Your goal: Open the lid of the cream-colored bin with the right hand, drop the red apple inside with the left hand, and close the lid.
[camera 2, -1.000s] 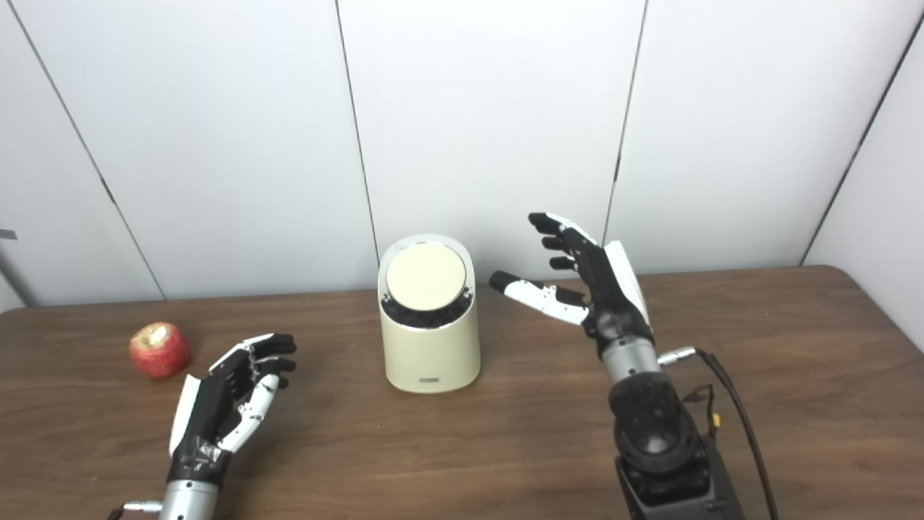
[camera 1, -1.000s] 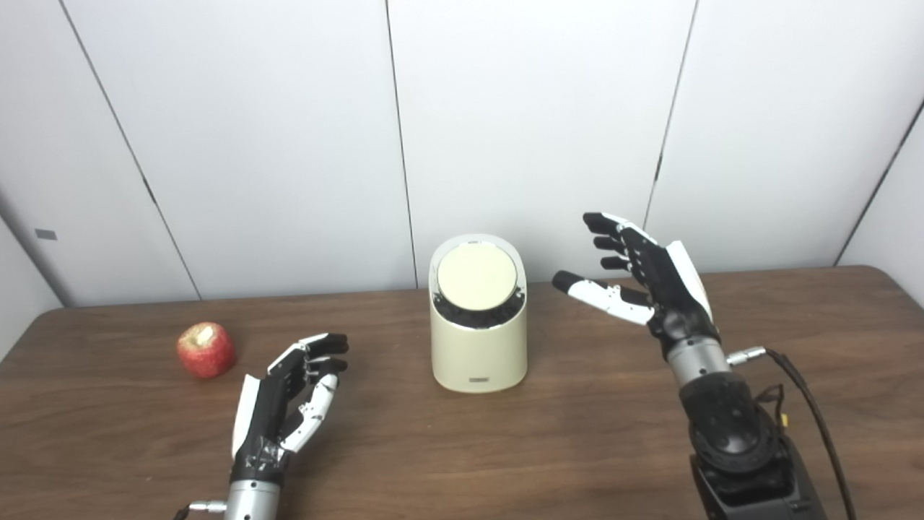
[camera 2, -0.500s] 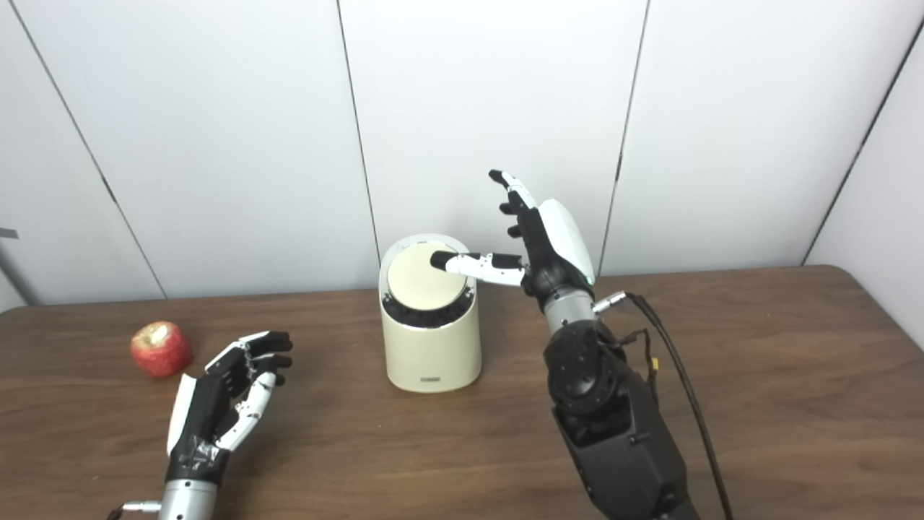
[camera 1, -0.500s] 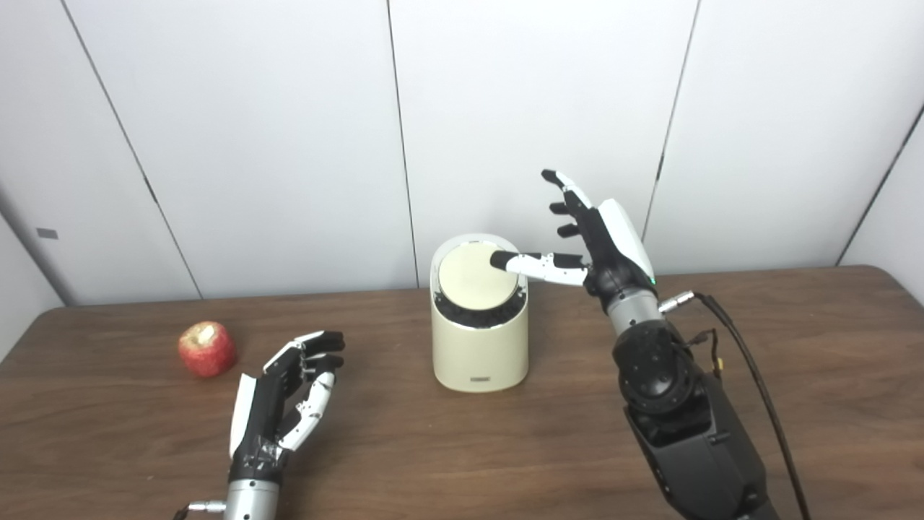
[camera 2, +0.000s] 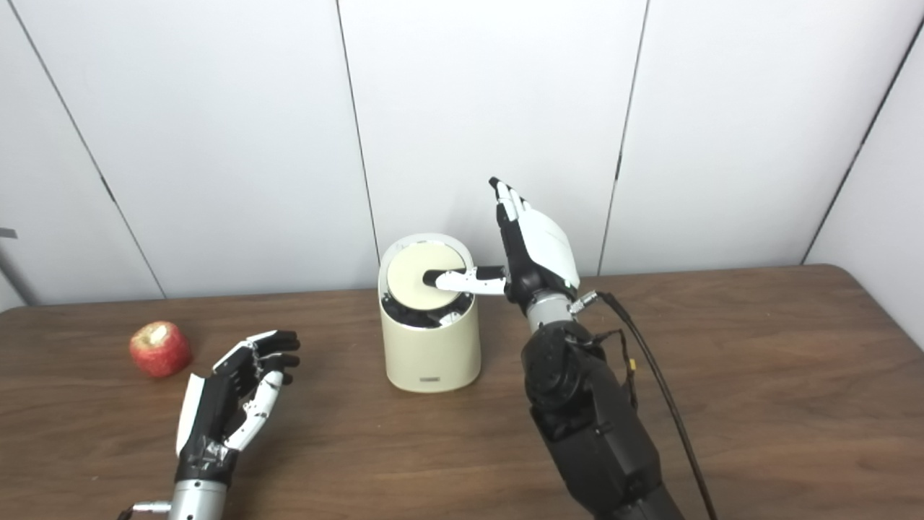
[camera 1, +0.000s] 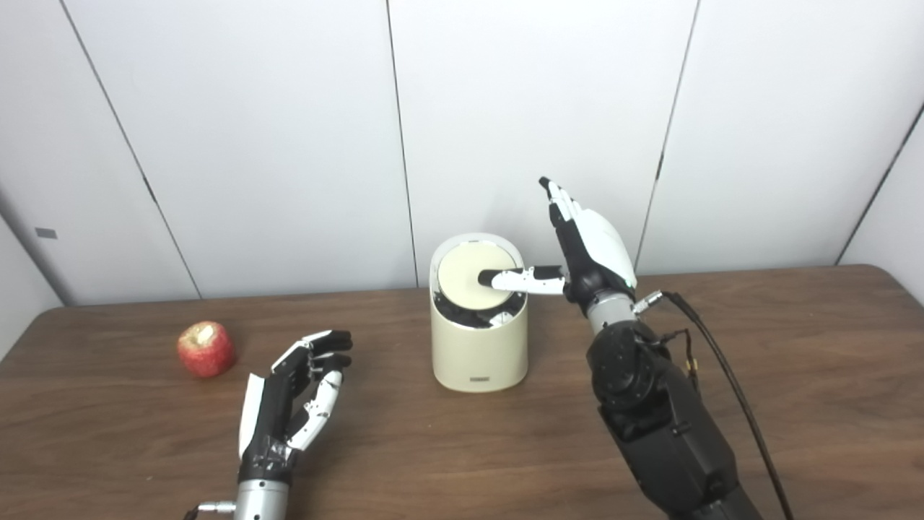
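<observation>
While the thumb presses on the lid [camera 1: 473, 273], the right robot hand [camera 1: 588, 249] stands beside the bin [camera 1: 478, 339] at about 3 o'clock of it, fingers straight and close together, pointing up, grasping nothing. The thumb tip lies on the lid's face near its middle. The lid looks shut, its near edge above the glossy dark band, where something pale shows at about 5 o'clock, likely a reflection. So I judge the first step to be under way, not finished: the lid is pushed on but the mouth is not yet open for fruit.

Outward from there, the left robot hand [camera 1: 292, 408] hovers low over the counter [camera 1: 505, 448] at about 8 o'clock of the bin, fingers loosely curled and apart, holding nothing. The apple [camera 1: 206, 349] sits on the counter at about 9 o'clock of the bin, well apart from it, near the left robot hand at its 10 o'clock but not touching.

Left to do, by my reckoning: open the lid, pick up the apple, carry it over the bin, drop it in, then close the lid.
</observation>
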You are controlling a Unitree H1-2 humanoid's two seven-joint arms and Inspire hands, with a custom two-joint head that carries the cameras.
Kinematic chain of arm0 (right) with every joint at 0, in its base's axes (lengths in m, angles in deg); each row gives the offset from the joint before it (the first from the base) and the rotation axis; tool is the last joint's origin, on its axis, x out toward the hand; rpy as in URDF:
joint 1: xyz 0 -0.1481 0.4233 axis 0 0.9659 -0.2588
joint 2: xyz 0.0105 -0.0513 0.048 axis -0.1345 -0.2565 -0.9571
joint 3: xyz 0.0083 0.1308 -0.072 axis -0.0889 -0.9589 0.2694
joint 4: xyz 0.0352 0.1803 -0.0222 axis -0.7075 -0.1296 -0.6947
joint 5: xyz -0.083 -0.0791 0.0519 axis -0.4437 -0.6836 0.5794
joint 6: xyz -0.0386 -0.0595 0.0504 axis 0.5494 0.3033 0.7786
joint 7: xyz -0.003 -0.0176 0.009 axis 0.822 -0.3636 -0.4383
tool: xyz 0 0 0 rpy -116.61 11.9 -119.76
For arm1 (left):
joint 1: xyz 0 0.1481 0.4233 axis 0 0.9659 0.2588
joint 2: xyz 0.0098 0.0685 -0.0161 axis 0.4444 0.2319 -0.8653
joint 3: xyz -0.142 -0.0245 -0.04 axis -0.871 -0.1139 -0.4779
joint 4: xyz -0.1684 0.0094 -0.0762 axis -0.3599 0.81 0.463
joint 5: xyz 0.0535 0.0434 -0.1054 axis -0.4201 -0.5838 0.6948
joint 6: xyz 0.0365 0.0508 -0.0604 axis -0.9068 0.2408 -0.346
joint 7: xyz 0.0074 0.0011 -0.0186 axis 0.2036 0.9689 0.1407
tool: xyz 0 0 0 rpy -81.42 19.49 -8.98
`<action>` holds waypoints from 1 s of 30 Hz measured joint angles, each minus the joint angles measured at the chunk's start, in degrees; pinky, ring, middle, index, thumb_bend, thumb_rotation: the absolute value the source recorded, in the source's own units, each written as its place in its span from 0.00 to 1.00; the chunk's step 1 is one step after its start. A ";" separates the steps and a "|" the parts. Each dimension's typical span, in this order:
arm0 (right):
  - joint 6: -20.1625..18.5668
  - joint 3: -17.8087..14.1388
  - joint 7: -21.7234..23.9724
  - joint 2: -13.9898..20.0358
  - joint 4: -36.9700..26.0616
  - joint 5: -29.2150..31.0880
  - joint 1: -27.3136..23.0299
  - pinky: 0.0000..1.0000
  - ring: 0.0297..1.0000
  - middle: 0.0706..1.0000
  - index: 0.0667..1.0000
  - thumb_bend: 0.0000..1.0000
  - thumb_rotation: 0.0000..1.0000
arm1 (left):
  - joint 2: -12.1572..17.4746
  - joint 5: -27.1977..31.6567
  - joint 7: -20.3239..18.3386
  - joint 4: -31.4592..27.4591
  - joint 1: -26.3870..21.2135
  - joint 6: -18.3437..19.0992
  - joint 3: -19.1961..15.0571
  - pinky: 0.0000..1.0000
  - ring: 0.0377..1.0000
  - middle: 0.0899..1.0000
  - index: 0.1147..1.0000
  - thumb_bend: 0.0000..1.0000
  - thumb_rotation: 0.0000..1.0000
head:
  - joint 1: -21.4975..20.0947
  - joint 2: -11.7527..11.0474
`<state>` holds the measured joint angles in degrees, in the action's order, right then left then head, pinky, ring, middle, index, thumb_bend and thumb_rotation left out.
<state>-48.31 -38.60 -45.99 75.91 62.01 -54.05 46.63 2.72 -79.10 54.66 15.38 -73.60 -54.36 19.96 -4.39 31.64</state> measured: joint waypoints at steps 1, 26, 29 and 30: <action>0.00 0.17 0.01 -0.01 0.61 -0.11 0.01 0.99 1.00 1.00 1.00 1.00 0.43 | -0.08 -0.05 0.02 -0.07 0.01 0.08 0.00 0.56 0.64 0.68 0.68 0.26 0.53 | 0.00 0.09; 0.98 2.88 -1.93 1.12 2.98 -4.14 -0.40 0.94 1.00 1.00 1.00 0.97 0.31 | -1.21 -0.97 0.35 -1.61 1.00 1.67 0.21 0.56 0.64 0.68 0.68 0.27 0.52 | 0.44 0.44; 2.13 2.78 -2.85 0.83 3.52 -3.95 -0.50 0.95 1.00 1.00 1.00 0.96 0.31 | -1.22 -0.92 0.34 -1.61 1.02 1.67 0.20 0.56 0.64 0.68 0.68 0.27 0.52 | 0.44 0.44; 2.23 2.62 -2.98 0.79 3.66 -3.83 -0.51 0.95 1.00 1.00 1.00 0.96 0.33 | -1.24 -0.89 0.34 -1.62 1.03 1.69 0.21 0.56 0.64 0.68 0.68 0.27 0.52 | 0.35 0.35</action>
<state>-46.08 -35.97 -48.97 76.70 65.67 -57.87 46.12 1.48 -79.99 54.99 13.77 -72.57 -52.67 20.16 -4.04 31.99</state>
